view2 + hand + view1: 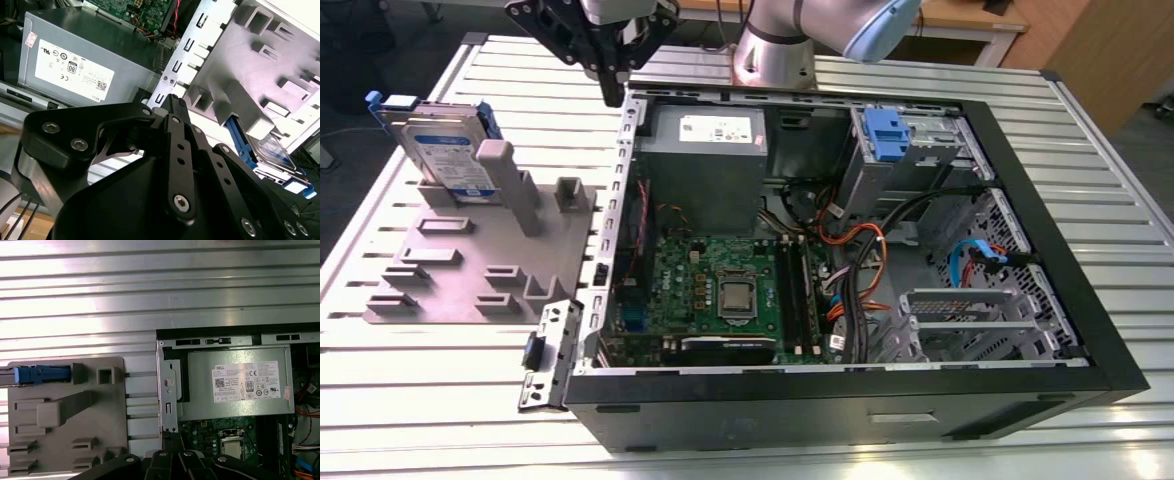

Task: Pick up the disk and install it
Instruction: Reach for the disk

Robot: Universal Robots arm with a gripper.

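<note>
one disk (pixel 443 150) stands upright in a grey rack (pixel 480 255) on the desk (pixel 454 400), beside the case (pixel 854 388). gripper (pixel 611 98) hangs over the case's rear corner, narrow, fingers together, holding nothing.

Disk (pixel 440 150) sits partly hidden behind a post (pixel 520 200); in the exterior view the gripper (pixel 610 97) is cropped up top.

A ribbed silver metal tabletop (pixel 160 290) holds a grey slotted plastic holder (pixel 115 405) with the blue-edged disk (pixel 40 375) on edge, beside an open black computer case (pixel 210 333) containing a grey boxy power supply (pixel 235 385). Your black gripper (pixel 172 439) hovers over the case wall.
</note>
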